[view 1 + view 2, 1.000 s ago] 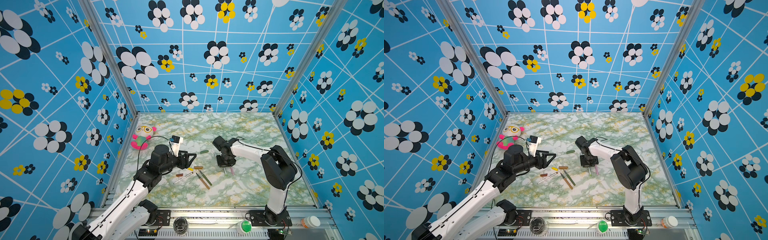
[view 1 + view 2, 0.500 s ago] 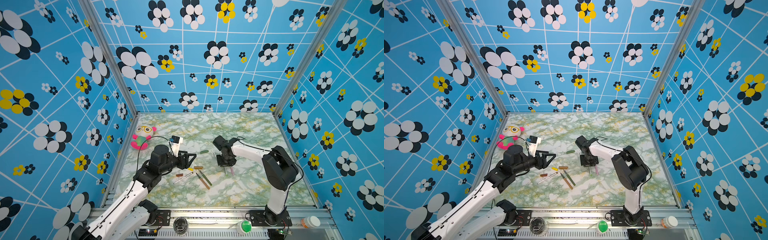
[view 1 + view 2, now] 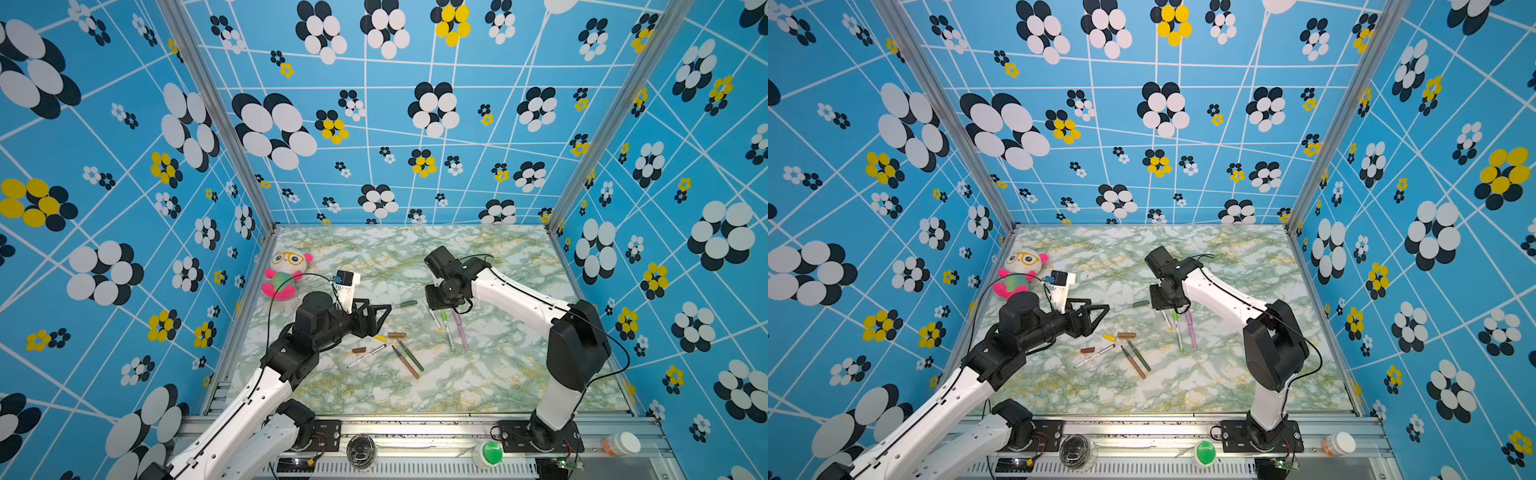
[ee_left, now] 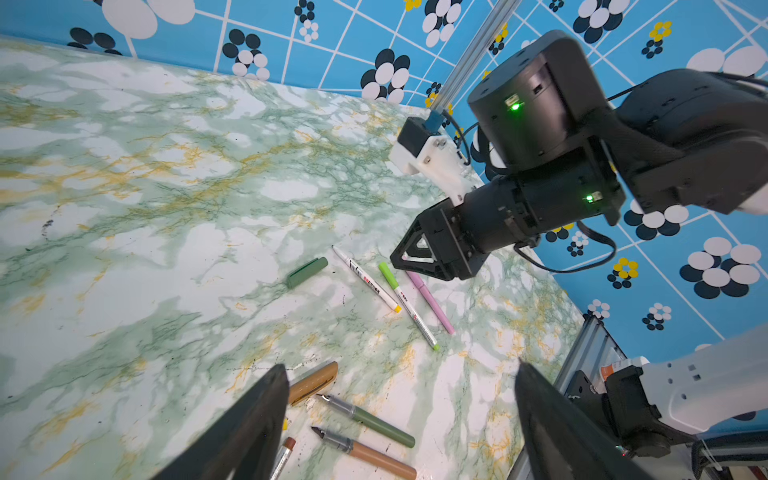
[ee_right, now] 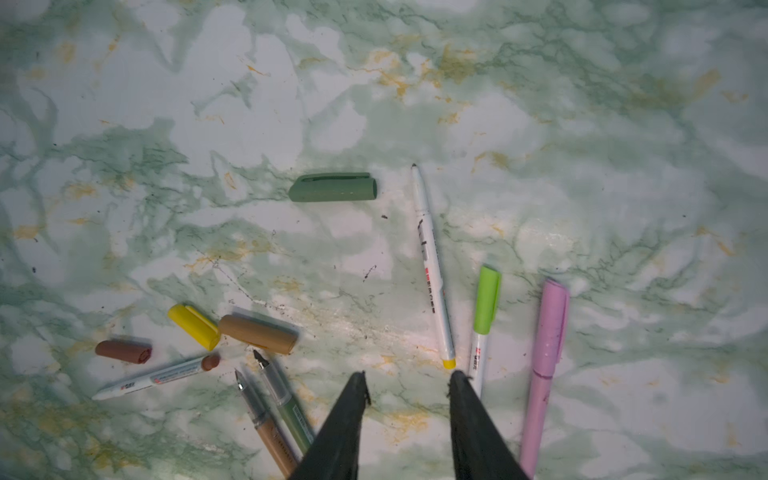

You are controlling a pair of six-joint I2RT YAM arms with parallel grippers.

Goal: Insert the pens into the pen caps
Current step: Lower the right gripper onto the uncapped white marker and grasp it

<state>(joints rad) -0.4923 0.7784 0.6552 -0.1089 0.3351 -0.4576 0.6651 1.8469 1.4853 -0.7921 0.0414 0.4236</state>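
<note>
My right gripper point(image 5: 409, 374) is open and empty, low over the table beside the yellow-tipped white pen point(image 5: 432, 270). Next to it lie a white pen wearing its light-green cap point(image 5: 487, 299) and a capped pink pen point(image 5: 546, 365). The dark-green cap point(image 5: 332, 187) lies alone. My left gripper point(image 4: 401, 365) hangs wide open and empty above the tan cap point(image 4: 313, 382), the dark-green pen point(image 4: 370, 420) and the tan pen point(image 4: 365, 453). The yellow cap point(image 3: 379, 338), brown cap point(image 3: 359, 350) and brown-tipped pen point(image 3: 368, 355) lie close by.
A plush toy point(image 3: 286, 272) sits at the back left of the marble table point(image 3: 498, 374). Patterned walls close three sides. On the front rail stand a green button point(image 3: 490, 453) and a white bottle point(image 3: 621, 444).
The right gripper's jaws have parted from nearly shut. The left gripper's jaws have spread wider. The left arm has hardly shifted, but the right has risen and moved over.
</note>
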